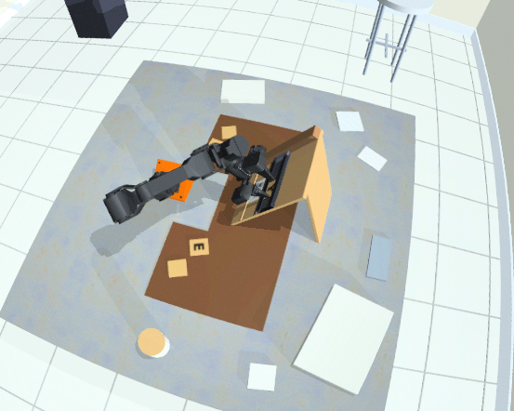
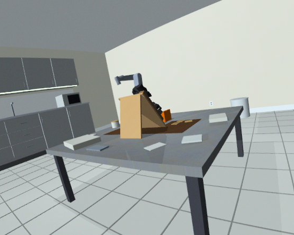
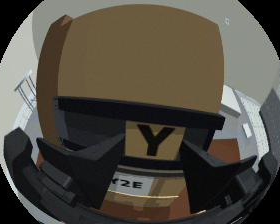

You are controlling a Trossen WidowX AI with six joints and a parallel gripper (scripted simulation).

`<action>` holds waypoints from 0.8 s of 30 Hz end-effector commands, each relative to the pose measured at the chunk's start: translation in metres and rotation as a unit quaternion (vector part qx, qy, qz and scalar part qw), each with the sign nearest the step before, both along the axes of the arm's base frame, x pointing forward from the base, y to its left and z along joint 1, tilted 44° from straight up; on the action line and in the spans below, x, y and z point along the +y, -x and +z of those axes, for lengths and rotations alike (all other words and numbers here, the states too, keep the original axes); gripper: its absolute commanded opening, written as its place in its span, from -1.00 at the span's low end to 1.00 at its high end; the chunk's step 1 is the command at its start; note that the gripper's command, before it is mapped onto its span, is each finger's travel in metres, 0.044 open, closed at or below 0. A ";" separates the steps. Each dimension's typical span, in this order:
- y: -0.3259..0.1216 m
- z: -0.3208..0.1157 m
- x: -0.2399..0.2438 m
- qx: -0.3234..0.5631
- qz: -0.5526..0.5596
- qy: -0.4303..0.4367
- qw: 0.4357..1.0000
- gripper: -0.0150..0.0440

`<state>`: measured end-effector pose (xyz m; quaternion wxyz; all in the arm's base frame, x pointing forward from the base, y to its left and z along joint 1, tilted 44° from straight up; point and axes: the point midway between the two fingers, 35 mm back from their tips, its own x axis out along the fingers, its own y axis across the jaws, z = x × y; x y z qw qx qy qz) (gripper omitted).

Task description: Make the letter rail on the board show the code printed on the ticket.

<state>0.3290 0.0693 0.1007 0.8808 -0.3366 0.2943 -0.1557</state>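
Note:
The wooden board leans at a slant and bears the dark letter rail. My gripper is shut on the Y tile, which sits upright between the rail's two bars, right of the middle in the wrist view. The channel to its left shows dark and empty. The ticket below reads "Y2E" where it shows; a finger covers its left part. An E tile and a tile with no visible letter lie apart from the board.
On the brown mat, another tile lies beyond the arm, beside one partly hidden tile. A lidded cup, a large white box, a blue slab and several pale slabs stand around it.

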 end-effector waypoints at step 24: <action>-0.001 -0.011 0.011 -0.003 -0.003 -0.002 1.000 -0.49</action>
